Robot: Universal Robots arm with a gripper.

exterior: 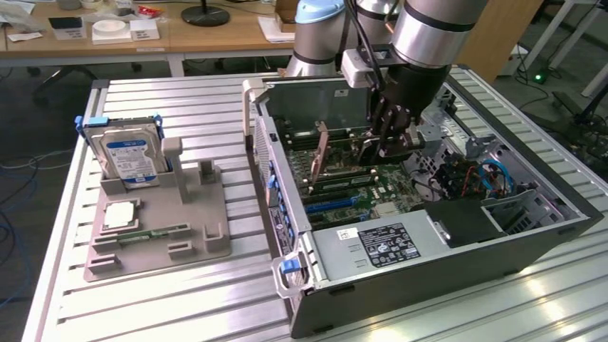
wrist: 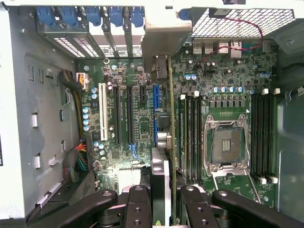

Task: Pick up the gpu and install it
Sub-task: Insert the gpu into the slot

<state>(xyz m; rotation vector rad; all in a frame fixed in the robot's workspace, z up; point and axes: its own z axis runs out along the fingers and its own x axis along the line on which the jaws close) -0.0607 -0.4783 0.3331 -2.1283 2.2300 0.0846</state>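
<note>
The gpu [wrist: 161, 175] stands on edge between my fingers [wrist: 138, 205], seen edge-on as a thin green board with a silver and black face. It runs along the motherboard [wrist: 137, 118] toward the rear slot openings, right beside a blue expansion slot [wrist: 156, 97]. My gripper [wrist: 165, 199] is shut on it. In the exterior view the gripper [exterior: 391, 146] reaches down inside the open computer case [exterior: 532, 239], with the gpu [exterior: 325, 149] showing as a thin upright card to the exterior view's left of it. Whether the card touches a slot I cannot tell.
A grey fixture [exterior: 171, 235] on the exterior view's left holds a hard drive [exterior: 128, 160] with a blue-white label, a square chip [exterior: 122, 214] and a narrow memory stick [exterior: 156, 231]. Inside the case are the power supply [exterior: 380, 246], an open processor socket [wrist: 225, 145] and cable bundles [wrist: 76, 161].
</note>
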